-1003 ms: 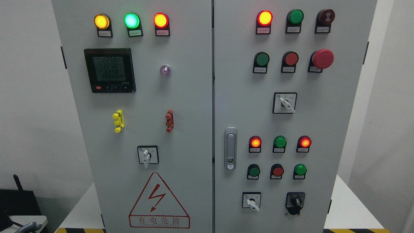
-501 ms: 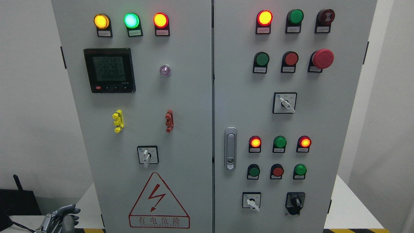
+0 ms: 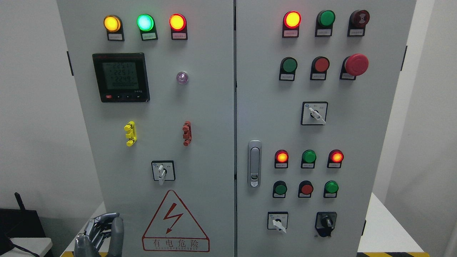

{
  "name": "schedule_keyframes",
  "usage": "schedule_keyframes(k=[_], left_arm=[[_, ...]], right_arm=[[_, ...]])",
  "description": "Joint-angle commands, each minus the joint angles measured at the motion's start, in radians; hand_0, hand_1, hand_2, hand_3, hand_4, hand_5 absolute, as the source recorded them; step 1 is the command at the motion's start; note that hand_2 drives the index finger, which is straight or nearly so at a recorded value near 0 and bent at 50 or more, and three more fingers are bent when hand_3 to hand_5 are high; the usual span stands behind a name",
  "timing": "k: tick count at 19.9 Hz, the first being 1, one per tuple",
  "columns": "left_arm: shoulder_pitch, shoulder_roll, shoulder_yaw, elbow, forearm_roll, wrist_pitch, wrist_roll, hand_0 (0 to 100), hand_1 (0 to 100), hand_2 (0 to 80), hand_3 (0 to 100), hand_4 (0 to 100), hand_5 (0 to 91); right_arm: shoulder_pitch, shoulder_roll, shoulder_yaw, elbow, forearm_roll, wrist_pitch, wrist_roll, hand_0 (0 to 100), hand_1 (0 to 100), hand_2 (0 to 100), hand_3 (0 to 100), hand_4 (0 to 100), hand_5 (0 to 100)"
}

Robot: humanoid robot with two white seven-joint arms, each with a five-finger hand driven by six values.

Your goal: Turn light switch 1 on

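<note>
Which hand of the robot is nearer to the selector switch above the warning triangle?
Left. The left hand is at the lower left of the selector switch, well below it and not touching. The right hand is not in view.

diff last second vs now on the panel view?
The left hand has risen further into view at the lower left, moving up and rightward onto the left door's bottom corner, fingers relaxed, holding nothing. The meter readout ticked slightly. No switch has been touched: the left door's selector switch and all lamps look as before. The right hand is not visible.
</note>
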Motion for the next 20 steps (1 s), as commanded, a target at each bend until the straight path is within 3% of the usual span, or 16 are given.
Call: schedule_keyframes(k=[1,10,20], left_arm=[[-0.038,-0.018,-0.124,-0.014,-0.041,0.052,0.017,4,38,48.1,67,72,68.3],[-0.097,-0.027,-0.187,-0.011,-0.062,0.183,0.164,3,43,49.6,68,75,76.3],[-0.166,-0.035,-0.196,-0.002,-0.064,0.334,0.234,4,49,50.2,69,75,76.5]], right_arm=[[0.000,0.000,0.000,0.000,-0.017,0.001,-0.001,12,39,0,0,0,0],[0.000,0.000,0.000,0.000,-0.017,0.001,-0.001,12,39,0,0,0,0],[0.000,0.000,0.000,0.000,-0.017,0.001,-0.001,12,39,0,0,0,0]])
